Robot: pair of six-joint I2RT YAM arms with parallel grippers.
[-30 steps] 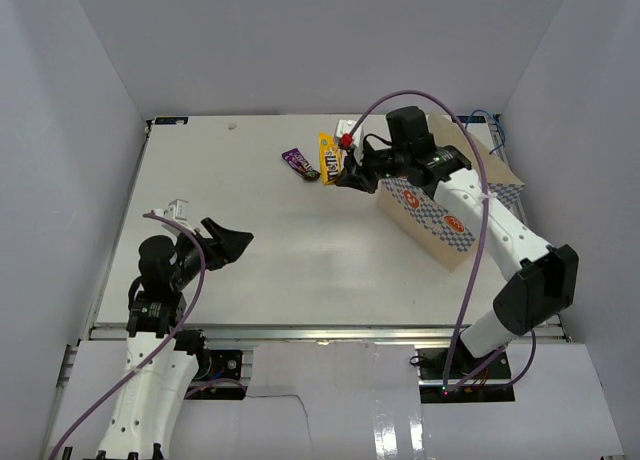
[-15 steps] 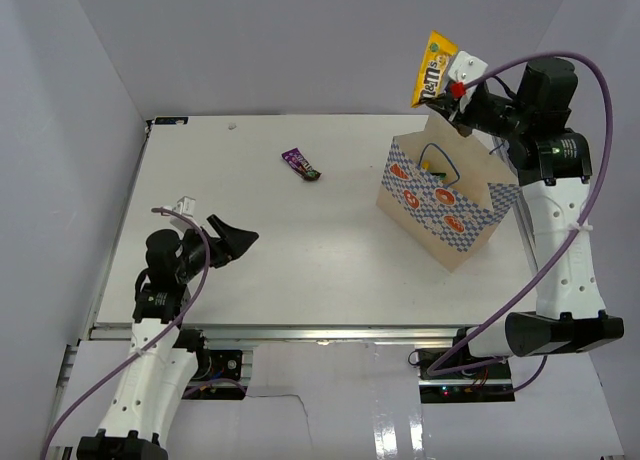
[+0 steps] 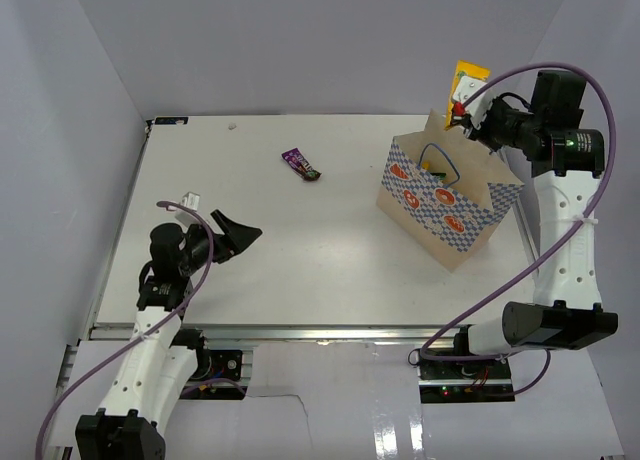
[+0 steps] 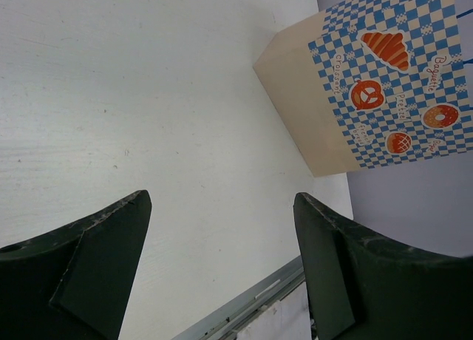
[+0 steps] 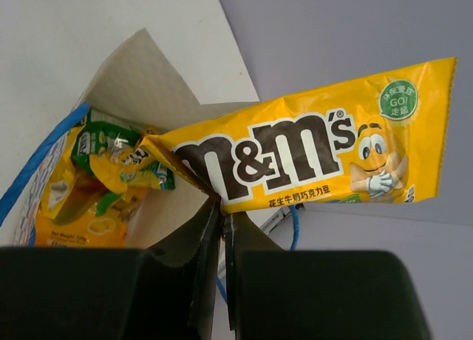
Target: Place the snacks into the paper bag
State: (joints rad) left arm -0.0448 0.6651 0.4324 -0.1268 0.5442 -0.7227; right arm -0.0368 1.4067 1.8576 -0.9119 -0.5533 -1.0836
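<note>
Two arms work one table (image 3: 300, 270). At the near left, the left gripper (image 3: 236, 236) hangs low over the bare tabletop with its two fingers (image 4: 89, 273) spread wide apart and nothing between them. Its wrist view looks across the white surface to the bag's checkered side.

Farther back, left of centre, one purple packet (image 3: 301, 164) lies flat on the table on its own, well apart from both grippers and from the bag.

To the right stands the one paper bag (image 3: 445, 198), upright with its mouth open. Its blue-and-white checkered face with the red-orange pastry pictures is turned toward the near left, and a thin blue cord handle (image 3: 437, 163) arches over the opening. The right wrist view looks down into the bag. One green packet (image 5: 111, 142) and one orange-yellow crinkly pouch (image 5: 74, 214) lie inside, crumpled together against the wall beside the blue cord. Whether more packets lie beneath them cannot be told.

At the far right, the right gripper (image 3: 466, 116) is raised over the far rim of the bag. Its fingers are pressed together on the lower edge of one yellow M&M's pack (image 5: 310, 155). The pack hangs clear of the table, one end over the bag's open mouth and the other sticking out past the far rim toward the back wall.
</note>
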